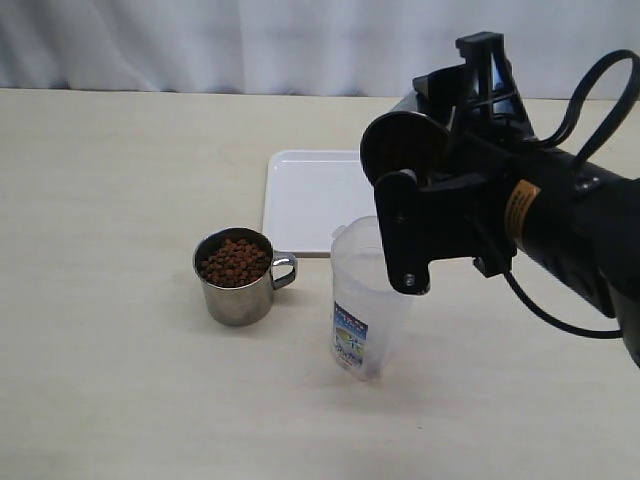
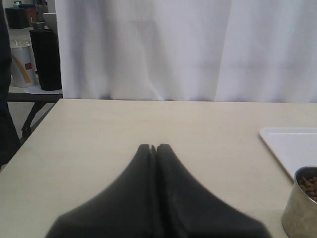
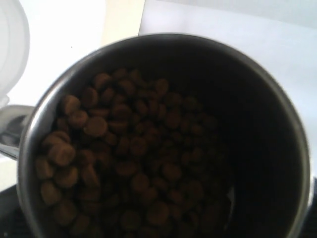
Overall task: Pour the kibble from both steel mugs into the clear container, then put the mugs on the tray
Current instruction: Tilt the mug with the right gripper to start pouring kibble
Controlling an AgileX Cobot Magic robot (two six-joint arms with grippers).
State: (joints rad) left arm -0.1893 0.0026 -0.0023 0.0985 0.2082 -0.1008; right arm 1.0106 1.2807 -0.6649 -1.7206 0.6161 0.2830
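One steel mug (image 1: 237, 290) stands on the table, full of kibble (image 1: 234, 262), its handle toward the clear container (image 1: 365, 310). My right gripper (image 1: 425, 215) hangs over the container's rim. It is shut on the second steel mug (image 3: 277, 148), which fills the right wrist view, tilted, with kibble (image 3: 133, 148) heaped inside. In the exterior view that mug shows in the gripper, above the container. The white tray (image 1: 310, 200) lies behind the container. My left gripper (image 2: 153, 148) is shut and holds nothing, high over the table left of the standing mug (image 2: 299, 208).
A white curtain (image 1: 250, 40) closes off the table's far edge. Beyond the table's left corner, a black cylinder (image 2: 47, 59) and a paper cup (image 2: 21, 64) stand on another surface. The container's whitish rim (image 3: 12, 44) shows beside the held mug.
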